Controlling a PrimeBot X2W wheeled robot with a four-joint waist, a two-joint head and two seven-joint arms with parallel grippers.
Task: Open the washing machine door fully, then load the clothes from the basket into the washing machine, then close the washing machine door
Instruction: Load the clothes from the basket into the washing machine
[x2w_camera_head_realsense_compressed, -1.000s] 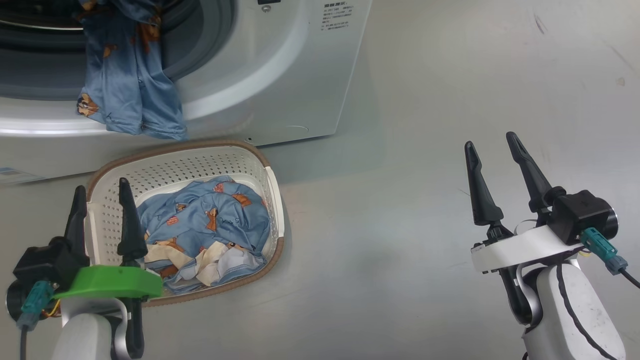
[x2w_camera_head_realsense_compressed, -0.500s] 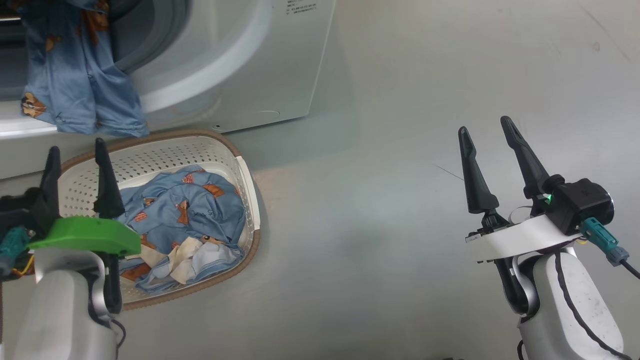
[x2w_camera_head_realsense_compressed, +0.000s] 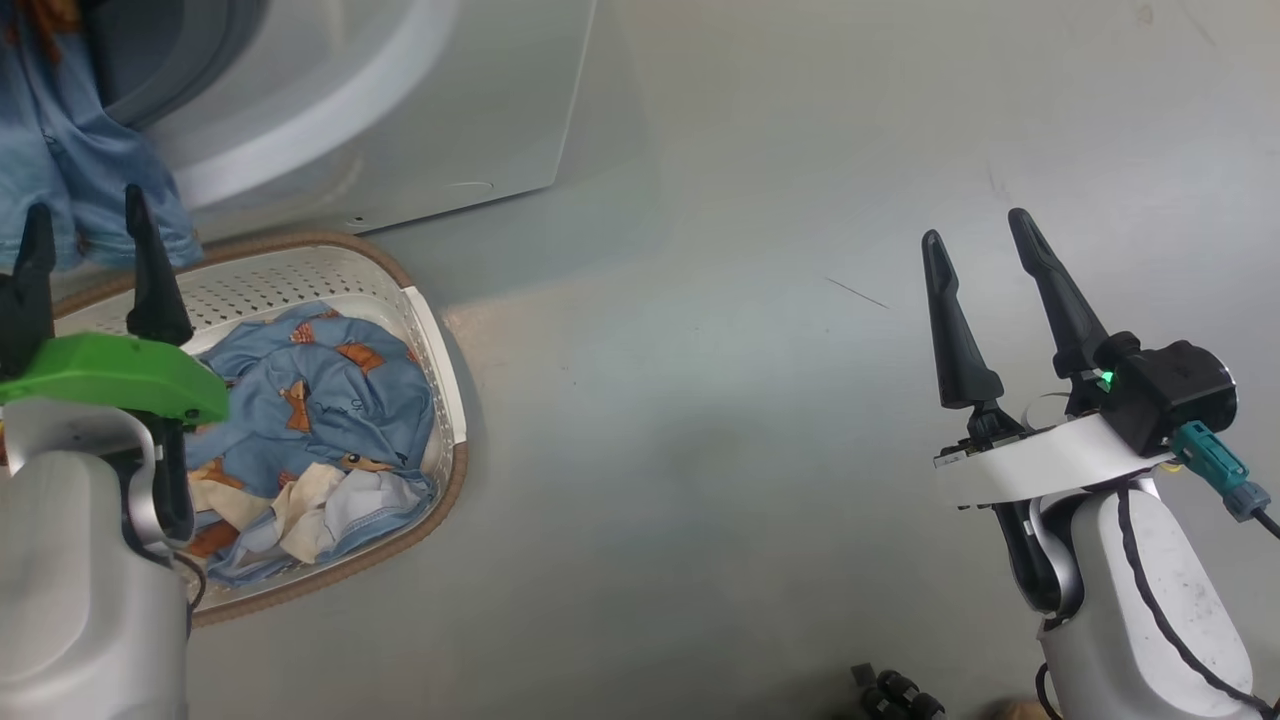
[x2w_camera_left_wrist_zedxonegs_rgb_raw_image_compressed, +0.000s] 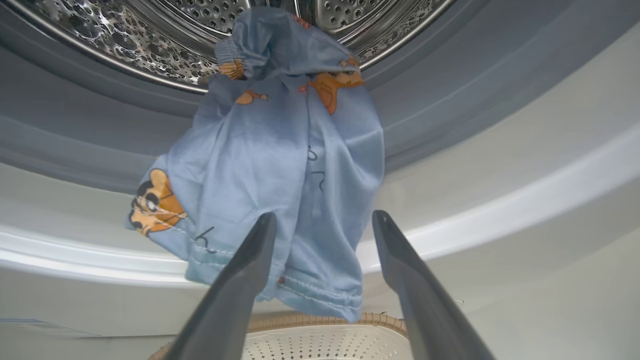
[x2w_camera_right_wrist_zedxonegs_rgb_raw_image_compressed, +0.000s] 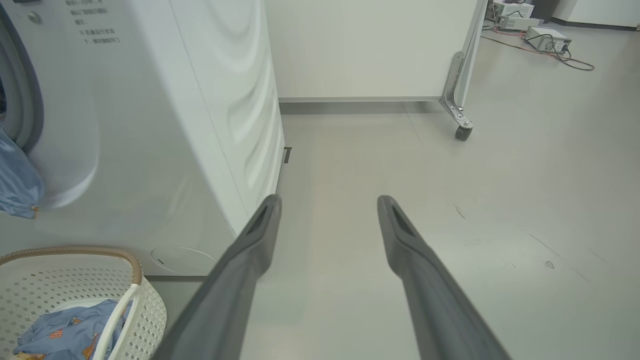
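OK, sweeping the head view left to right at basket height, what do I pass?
left gripper, open → clothes lying in the basket → basket right-hand rim → bare floor → right gripper, open.

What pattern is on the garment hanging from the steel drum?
The light blue fabric garment carries orange-brown cartoon figures; clearest in the left wrist view.

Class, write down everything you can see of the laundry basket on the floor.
The basket is a cream-white plastic tub, a rounded rectangle with walls perforated by small holes, a brown woven-look rim and a white side handle. It stands upright on the grey floor, close before the washing machine. Crumpled light blue clothes with a cream piece lie inside it.
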